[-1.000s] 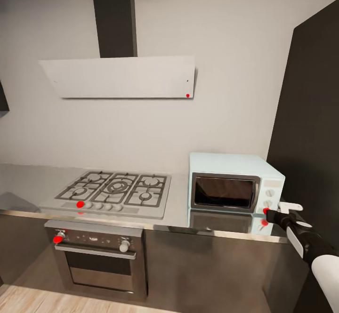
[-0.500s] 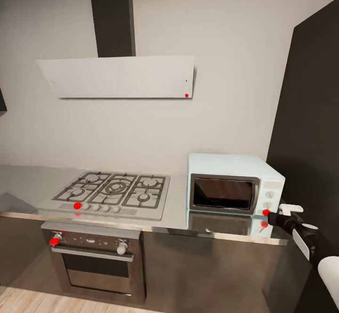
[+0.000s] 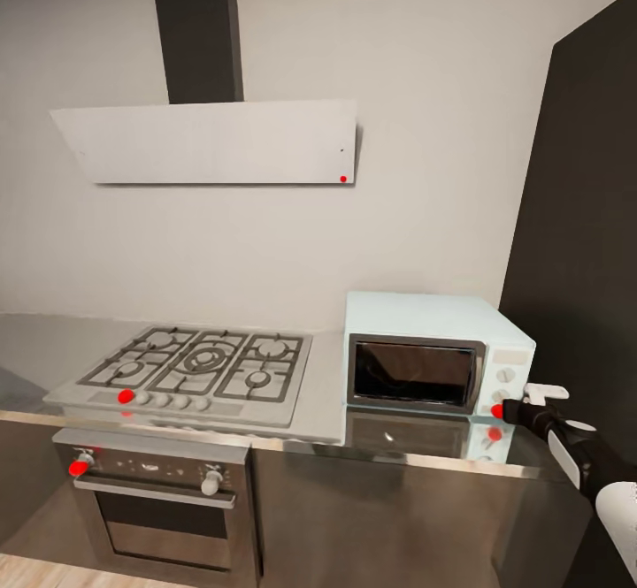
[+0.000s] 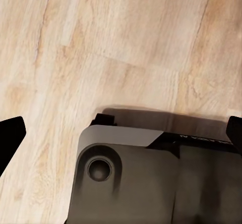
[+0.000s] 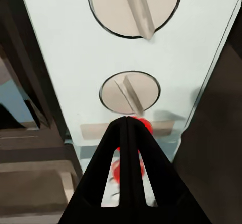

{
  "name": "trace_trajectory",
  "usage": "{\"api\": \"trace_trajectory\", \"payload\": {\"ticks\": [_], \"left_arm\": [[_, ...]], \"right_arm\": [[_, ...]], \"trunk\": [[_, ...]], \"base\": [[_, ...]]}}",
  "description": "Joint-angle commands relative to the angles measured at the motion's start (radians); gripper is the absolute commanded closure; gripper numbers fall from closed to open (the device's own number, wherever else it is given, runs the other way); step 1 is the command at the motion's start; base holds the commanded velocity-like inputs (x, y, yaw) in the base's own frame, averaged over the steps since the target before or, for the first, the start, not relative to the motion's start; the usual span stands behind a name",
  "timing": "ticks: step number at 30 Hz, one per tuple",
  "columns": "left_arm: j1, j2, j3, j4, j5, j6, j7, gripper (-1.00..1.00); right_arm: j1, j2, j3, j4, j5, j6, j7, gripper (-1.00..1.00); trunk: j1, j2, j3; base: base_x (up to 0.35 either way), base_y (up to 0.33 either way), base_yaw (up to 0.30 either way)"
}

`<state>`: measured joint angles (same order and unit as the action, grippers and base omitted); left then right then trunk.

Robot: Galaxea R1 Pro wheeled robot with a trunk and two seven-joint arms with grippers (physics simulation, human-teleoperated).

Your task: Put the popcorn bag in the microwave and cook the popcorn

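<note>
The pale mint-blue microwave (image 3: 433, 314) stands on the grey steel countertop (image 3: 323, 424) at the right, its dark glass door shut. My right gripper (image 3: 508, 410) is shut, with its tip at a red spot on the lower corner of the microwave's knob panel. In the right wrist view the closed fingertips (image 5: 127, 125) meet on that red spot (image 5: 145, 125), just under a round knob (image 5: 130, 93); a second knob (image 5: 133, 4) lies beyond. My left gripper (image 4: 123, 132) hangs open over the wooden floor. The popcorn bag and the popcorn are out of view.
A gas hob (image 3: 190, 367) sits in the countertop left of the microwave, with a built-in oven (image 3: 155, 500) beneath and a white hood (image 3: 208, 141) above. A tall dark cabinet (image 3: 579, 217) rises close to the microwave's right. My own base (image 4: 151, 183) lies under the left gripper.
The whole picture has shifted left and the microwave looks slightly larger, so the camera moved. My right gripper stays shut at the red spot on the panel.
</note>
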<state>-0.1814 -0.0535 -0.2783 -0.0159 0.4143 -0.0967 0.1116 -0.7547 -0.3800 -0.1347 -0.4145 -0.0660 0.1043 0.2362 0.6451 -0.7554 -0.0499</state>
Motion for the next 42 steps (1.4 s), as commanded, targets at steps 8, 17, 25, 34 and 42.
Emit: {"api": "trace_trajectory", "payload": {"ticks": [8,17,25,34,42], "left_arm": [[-0.001,0.0,-0.009,0.001,0.008,-0.003,0.003,-1.0],[-0.001,-0.001,-0.009,0.0,0.008,-0.003,0.003,-1.0],[-0.001,0.001,-0.008,0.0,0.009,-0.003,0.003,-1.0],[-0.001,0.001,-0.008,-0.001,0.009,-0.003,0.003,-1.0],[-0.001,0.002,-0.007,0.0,0.01,-0.003,0.003,-1.0]], "right_arm": [[-0.001,0.003,-0.005,0.037,-0.006,-0.001,-0.001,1.0],[0.0,-0.002,-0.005,0.077,-0.005,-0.016,-0.027,1.0],[0.0,0.001,-0.003,0.088,-0.006,-0.021,-0.028,1.0],[0.0,-0.002,-0.002,0.153,0.0,-0.074,-0.03,1.0],[0.0,0.018,-0.003,0.173,0.075,-0.078,-0.03,1.0]], "trunk": [[0.0,-0.001,-0.002],[0.0,-0.001,-0.002],[0.0,-0.001,-0.002],[0.0,-0.001,-0.002],[0.0,-0.001,-0.002]], "base": [[0.001,0.0,0.0],[0.015,0.0,0.0],[0.213,-0.073,0.0],[0.144,-0.084,0.0],[0.001,0.0,0.0]]}}
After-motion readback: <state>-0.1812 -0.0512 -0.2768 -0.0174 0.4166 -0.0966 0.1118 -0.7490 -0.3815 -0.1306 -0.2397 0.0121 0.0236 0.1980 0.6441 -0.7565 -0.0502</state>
